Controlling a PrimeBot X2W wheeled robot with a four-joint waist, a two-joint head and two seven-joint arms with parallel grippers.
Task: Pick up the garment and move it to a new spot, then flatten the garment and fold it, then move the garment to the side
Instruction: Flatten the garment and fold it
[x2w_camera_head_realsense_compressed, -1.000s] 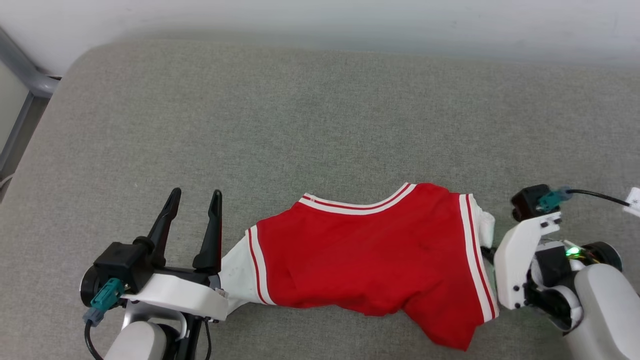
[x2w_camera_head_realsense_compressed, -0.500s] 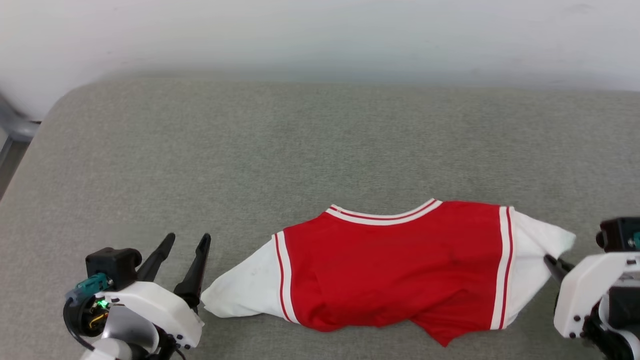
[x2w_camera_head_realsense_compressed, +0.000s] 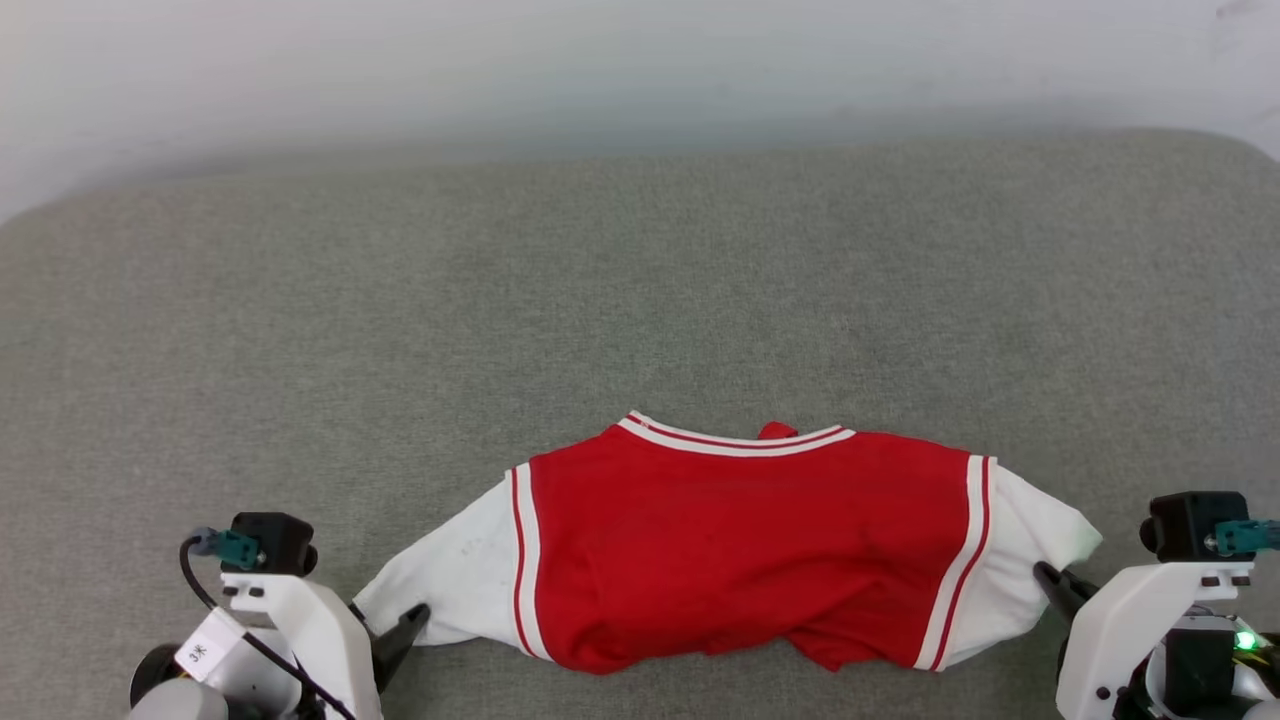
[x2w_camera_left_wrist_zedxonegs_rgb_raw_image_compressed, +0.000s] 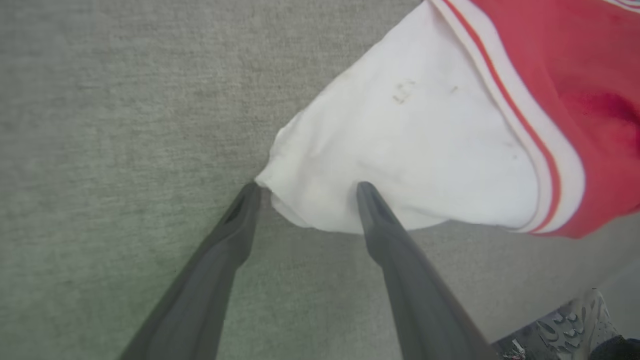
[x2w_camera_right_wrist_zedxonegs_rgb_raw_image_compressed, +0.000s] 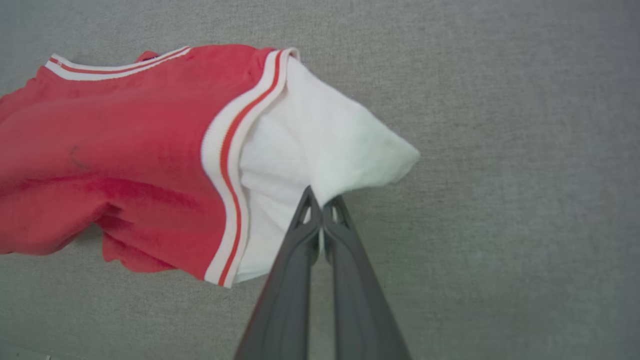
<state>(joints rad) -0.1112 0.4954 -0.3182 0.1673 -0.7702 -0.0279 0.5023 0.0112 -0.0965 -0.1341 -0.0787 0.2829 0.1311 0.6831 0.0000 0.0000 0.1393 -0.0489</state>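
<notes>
Jersey shirt (x2w_camera_head_realsense_compressed: 740, 550) lies spread out sideways on a grey cushion (x2w_camera_head_realsense_compressed: 640, 300), close to the robot and a bit to its right. The body of the shirt is red. A striped red and white collar (x2w_camera_head_realsense_compressed: 735, 440) runs along the far edge. The near edge of the red part is bumpy and folded under, not flat.

A white sleeve sticks out on each side, and each one meets the red part at a red and white stripe. The left sleeve (x2w_camera_head_realsense_compressed: 450, 590) comes to a point at the robot's left. The right sleeve (x2w_camera_head_realsense_compressed: 1030, 560) comes to a point at the robot's right.

The left gripper (x2w_camera_left_wrist_zedxonegs_rgb_raw_image_compressed: 308, 189) is down low at the tip of the left sleeve. Its two dark fingers are spread wide apart and it has hold of nothing. The sleeve's tip sits in the gap between them. One finger is just beside the tip, on the cushion side. The other finger lies across the sleeve's near edge.

The right gripper (x2w_camera_right_wrist_zedxonegs_rgb_raw_image_compressed: 322, 200) has its two fingers pressed tight together. They pinch the white cloth at the near edge of the right sleeve.

A pale wall (x2w_camera_head_realsense_compressed: 640, 60) stands behind the cushion.
</notes>
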